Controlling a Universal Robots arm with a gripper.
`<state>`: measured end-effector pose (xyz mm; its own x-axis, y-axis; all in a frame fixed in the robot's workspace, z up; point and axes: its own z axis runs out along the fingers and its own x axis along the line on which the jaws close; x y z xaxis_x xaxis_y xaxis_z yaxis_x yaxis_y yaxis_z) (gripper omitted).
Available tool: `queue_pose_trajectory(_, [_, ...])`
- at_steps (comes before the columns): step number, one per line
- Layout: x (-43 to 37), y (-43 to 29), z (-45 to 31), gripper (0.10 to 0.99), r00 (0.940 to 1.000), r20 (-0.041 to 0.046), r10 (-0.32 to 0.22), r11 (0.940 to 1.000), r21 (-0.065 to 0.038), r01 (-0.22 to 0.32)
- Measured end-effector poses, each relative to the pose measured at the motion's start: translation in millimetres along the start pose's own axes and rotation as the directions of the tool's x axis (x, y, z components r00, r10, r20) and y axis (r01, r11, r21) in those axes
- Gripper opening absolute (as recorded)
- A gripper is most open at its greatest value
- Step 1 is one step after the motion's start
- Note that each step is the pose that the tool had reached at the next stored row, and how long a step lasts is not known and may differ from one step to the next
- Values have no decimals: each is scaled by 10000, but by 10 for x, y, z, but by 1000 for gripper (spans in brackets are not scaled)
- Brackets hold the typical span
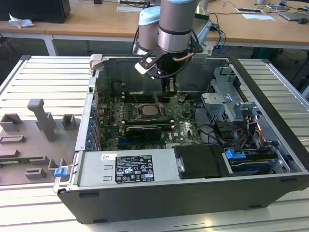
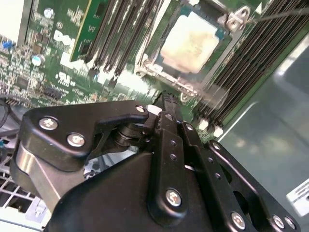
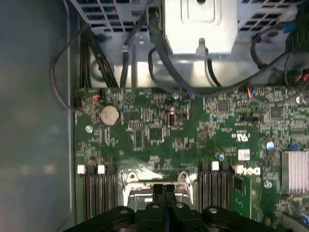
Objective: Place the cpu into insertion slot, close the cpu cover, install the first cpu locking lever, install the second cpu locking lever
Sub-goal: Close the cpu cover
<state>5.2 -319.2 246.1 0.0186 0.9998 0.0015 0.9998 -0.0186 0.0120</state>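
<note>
The cpu [image 2: 190,41], a pale silver square, lies in the insertion slot [image 1: 163,117] on the green board inside the open computer case. The silver cpu cover [image 2: 159,72] lies flat around the chip, which shows through its cut-out. A thin lever rod [image 2: 280,14] runs past one corner of the socket. My gripper [image 2: 164,96] hangs just above the board beside the socket's edge. Its black fingers [image 3: 159,189] are pressed together with nothing between them. In the exterior view the gripper [image 1: 168,92] hangs just beyond the socket's far side, under the arm.
Long black memory slots [image 2: 120,34] flank the socket. A black graphics card [image 1: 141,130] lies in front of it, then the power supply [image 1: 125,166]. The drive cage [image 1: 227,104] and cables [image 1: 212,133] fill the exterior view's right. A grey fixture plate [image 1: 34,140] lies outside the case.
</note>
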Motion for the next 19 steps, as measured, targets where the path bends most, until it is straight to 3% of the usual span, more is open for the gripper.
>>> queue_pose_trajectory(4, [-2, -121, 40, 106, 10000, 1, 1, 10000, 0, -1])
queue_pose_trajectory(11, [-1, -257, 74, 106, 10000, 1, -1, 10000, 0, 1])
queue_pose_trajectory(19, [16, -295, 85, 106, 10000, -10, -1, 10000, 0, 1])
